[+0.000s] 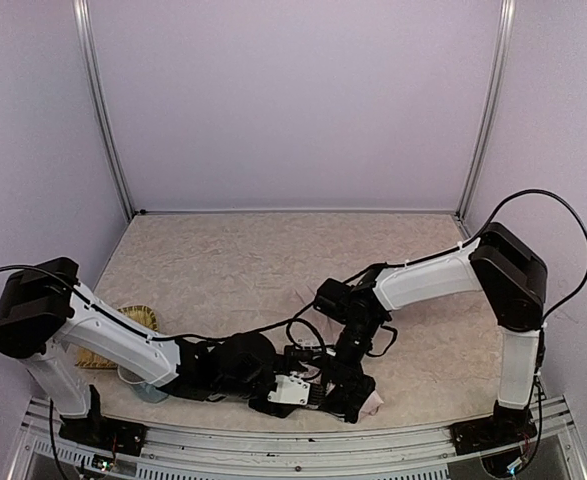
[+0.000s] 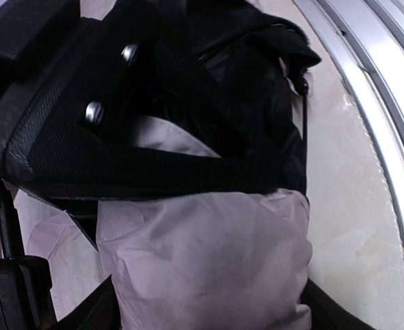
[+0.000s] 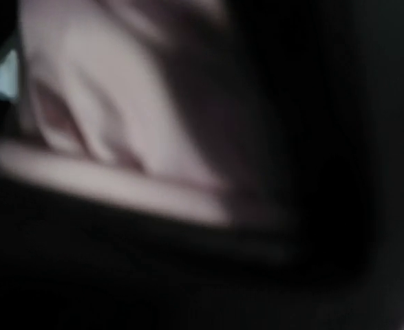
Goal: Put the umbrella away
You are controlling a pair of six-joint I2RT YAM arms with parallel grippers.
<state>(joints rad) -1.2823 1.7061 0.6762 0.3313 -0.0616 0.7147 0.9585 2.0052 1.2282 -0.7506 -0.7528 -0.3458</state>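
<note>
At the near edge, umbrella (image 2: 208, 261) bunched, pale pink, black lining

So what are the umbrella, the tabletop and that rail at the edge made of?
Umbrella: thin pink cloth, matte and softly creased, probably a synthetic weave, with black lining. Tabletop: a pale mottled covering with a stitched-looking border, maybe vinyl or fabric; hard to tell. Rail: bare metal, likely aluminium, going by its straight grooves and dull sheen.
</note>
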